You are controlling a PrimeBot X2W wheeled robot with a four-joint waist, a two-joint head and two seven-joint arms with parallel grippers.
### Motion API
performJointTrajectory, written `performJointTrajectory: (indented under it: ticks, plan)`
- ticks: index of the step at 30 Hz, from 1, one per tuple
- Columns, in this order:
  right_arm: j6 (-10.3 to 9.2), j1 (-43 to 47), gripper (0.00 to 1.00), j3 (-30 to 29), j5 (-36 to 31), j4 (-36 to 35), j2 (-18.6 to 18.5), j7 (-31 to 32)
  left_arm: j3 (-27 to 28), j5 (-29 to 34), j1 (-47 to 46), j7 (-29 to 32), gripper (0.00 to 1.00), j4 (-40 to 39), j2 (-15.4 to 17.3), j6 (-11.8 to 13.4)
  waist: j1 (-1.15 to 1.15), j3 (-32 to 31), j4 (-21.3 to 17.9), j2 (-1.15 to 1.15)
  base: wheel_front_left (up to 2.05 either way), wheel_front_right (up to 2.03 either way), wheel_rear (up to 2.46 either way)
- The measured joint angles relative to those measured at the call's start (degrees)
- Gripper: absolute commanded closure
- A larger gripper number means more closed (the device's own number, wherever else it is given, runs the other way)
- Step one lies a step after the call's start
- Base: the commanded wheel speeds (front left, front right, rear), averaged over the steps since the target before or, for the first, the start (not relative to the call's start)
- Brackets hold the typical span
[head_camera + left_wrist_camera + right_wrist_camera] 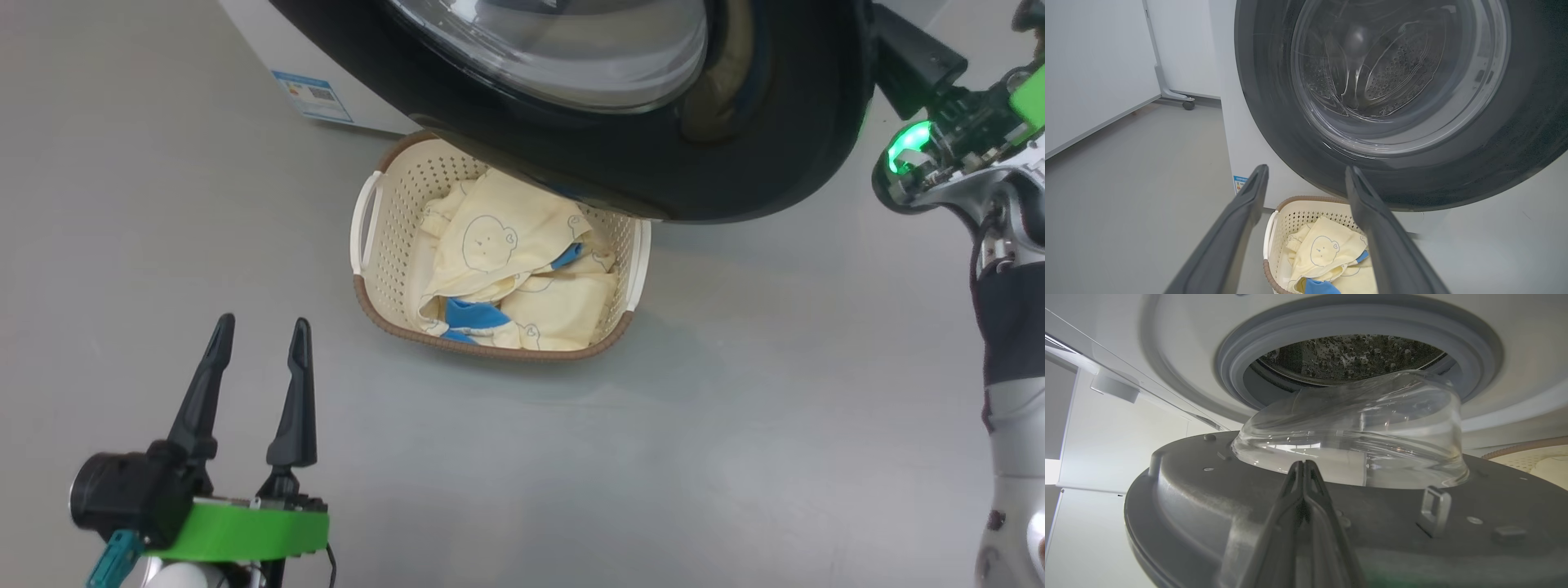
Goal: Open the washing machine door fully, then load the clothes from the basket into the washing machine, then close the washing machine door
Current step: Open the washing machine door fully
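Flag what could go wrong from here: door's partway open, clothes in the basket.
1. The right fingers are shut on nothing and lie along the smooth inner face of the washing machine door. A push from there may slip off.
2. The door overhangs the far rim of the basket. The open left fingers could bump it when reaching for the clothes.
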Motion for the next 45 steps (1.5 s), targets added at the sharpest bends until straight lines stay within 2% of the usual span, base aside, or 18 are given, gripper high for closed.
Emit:
performJointTrajectory:
  ticks: [9, 24, 45]
  plan:
    - [0.00, 4.52, 1.00, 3.72, -0.05, -0.47, 1.32, 0.73, -0.45, -0.60, 0.85, 0.00, 0.00, 1.04, 0.00, 0.00, 0.00, -3.91, -0.15, 0.00, 0.00, 0.00, 0.00]
    - [0.00, 14.18, 1.00, 14.14, 0.57, -3.93, 2.97, 0.54, -1.16, -2.52, 3.33, 0.00, 0.00, 2.46, 0.03, 0.00, 0.00, -11.85, -0.27, 0.00, 0.00, 0.00, 0.00]
    - [0.00, 18.62, 1.00, 32.22, 2.54, -7.44, 3.12, -9.31, -2.38, -3.50, 3.70, 0.00, 0.00, 3.43, 0.08, 0.08, 0.00, -14.89, 1.50, 0.00, 0.00, 0.00, 0.00]
